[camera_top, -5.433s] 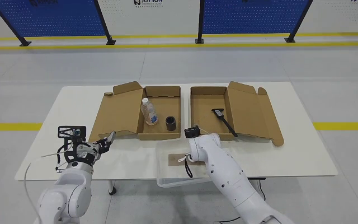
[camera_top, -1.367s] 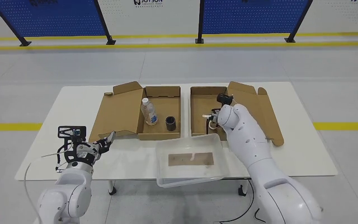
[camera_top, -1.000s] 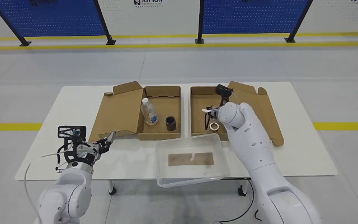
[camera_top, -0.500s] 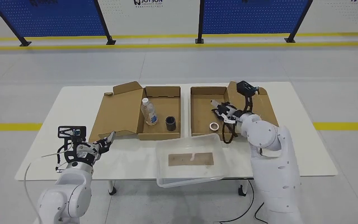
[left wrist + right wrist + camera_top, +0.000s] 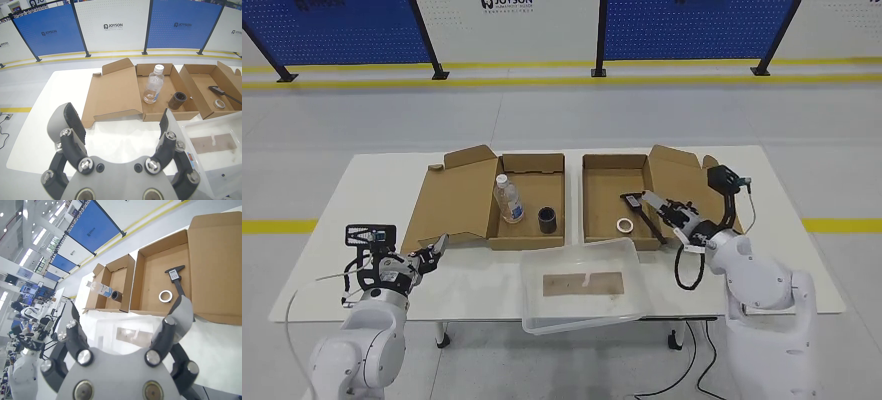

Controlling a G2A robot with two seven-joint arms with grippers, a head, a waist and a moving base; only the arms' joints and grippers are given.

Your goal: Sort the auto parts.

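A silver ring (image 5: pixel 625 226) (image 5: pixel 166 296) (image 5: pixel 219 103) lies in the right cardboard box (image 5: pixel 604 212), beside a black caliper (image 5: pixel 645 216) (image 5: pixel 176 279). A dark cylinder (image 5: pixel 547 220) (image 5: pixel 177 100) and a clear water bottle (image 5: pixel 508 198) (image 5: pixel 153 87) are in the left cardboard box (image 5: pixel 532 240). My right gripper (image 5: pixel 660 208) (image 5: pixel 130 311) hangs open and holds nothing, near the right box's front right corner. Over the table's front left, my left gripper (image 5: pixel 438 246) (image 5: pixel 121 121) stands open with nothing in it.
A clear plastic bin (image 5: pixel 532 300) (image 5: pixel 191 126) with a brown card on its floor sits at the table's front edge. Both boxes have flaps folded outward (image 5: pixel 450 200) (image 5: pixel 692 200). White table (image 5: pixel 782 270) is bare to the right of the boxes.
My right arm carried the ring from the bin to the right box, let it go there, then drew back to the right. The left arm has not moved.
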